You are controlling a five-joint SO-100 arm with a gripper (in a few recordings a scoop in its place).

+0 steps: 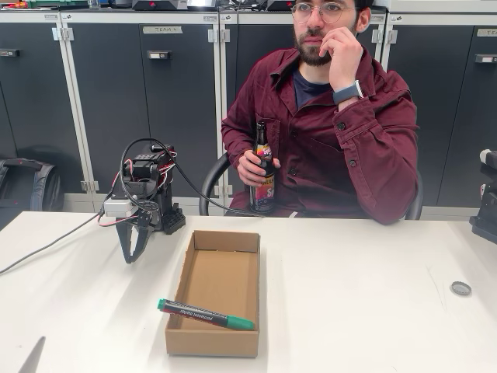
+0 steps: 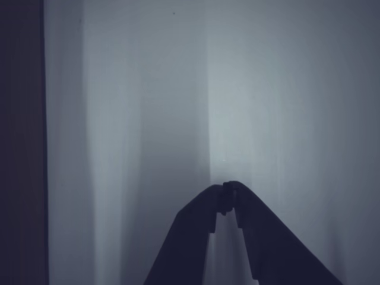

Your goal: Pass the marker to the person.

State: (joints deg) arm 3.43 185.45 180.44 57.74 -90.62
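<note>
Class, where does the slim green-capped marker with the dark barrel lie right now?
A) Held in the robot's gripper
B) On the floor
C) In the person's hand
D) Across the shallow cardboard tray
D: the slim green-capped marker lies across the shallow cardboard tray, away from the gripper.

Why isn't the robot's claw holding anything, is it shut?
Shut and empty. In the wrist view the gripper has its fingertips touching, nothing between. The marker lies across the cardboard box.
</note>
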